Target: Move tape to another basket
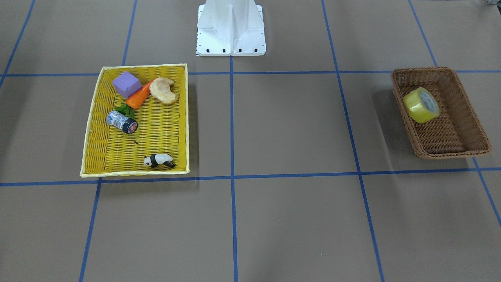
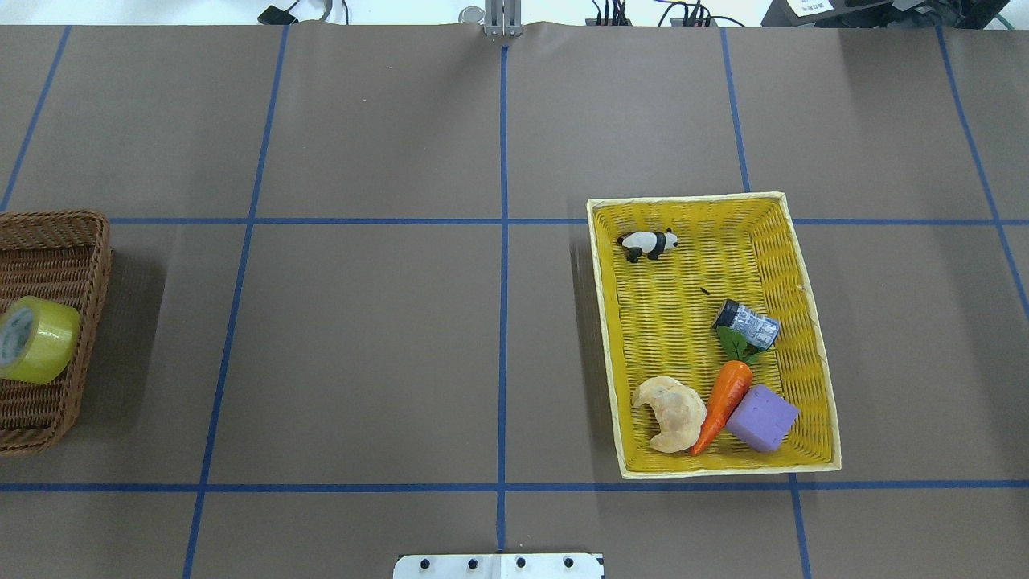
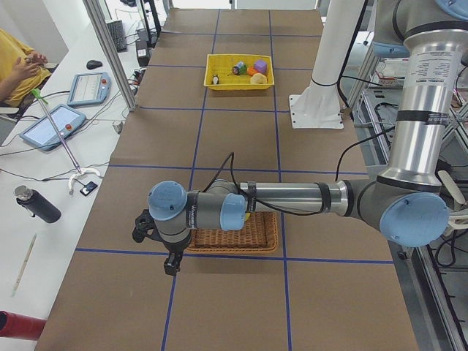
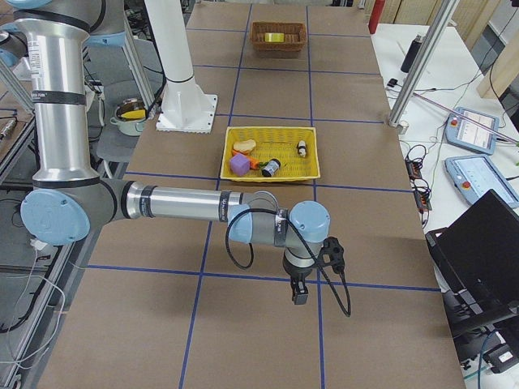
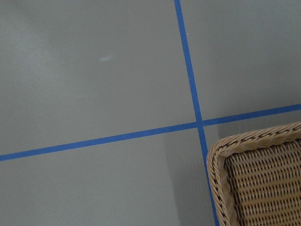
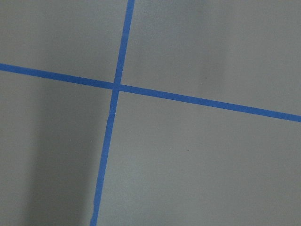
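Tape: wide roll of translucent yellow packing tape [image 1: 421, 105] w/ white printed core, lying tilted inside the oblong dark-brown wicker basket [image 1: 464, 105] at the table's left end.

Front view shows the whole brown basket; overhead crops it at the edge, roll slightly cut off. Neither shows an arm.

Side views only: left gripper [image 3: 171, 268] hangs fingers-down over bare table by the brown basket's far corner, clear of roll and basket. Right gripper [image 4: 299, 298] hangs over a blue grid line, well apart from the squarish bright-yellow woven basket [image 1: 98, 117]. Too small to judge whether either is open or closed; can't tell.

Left wrist cam: basket corner + grid crossing, no fingers. Right wrist cam: grid crossing only.

Yellow basket holds purple foam block [image 1: 126, 84], orange toy carrot [image 1: 139, 96], pastry (prob. croissant) [image 1: 163, 90], small black-capped can [image 1: 122, 122], panda figure [image 1: 158, 160].
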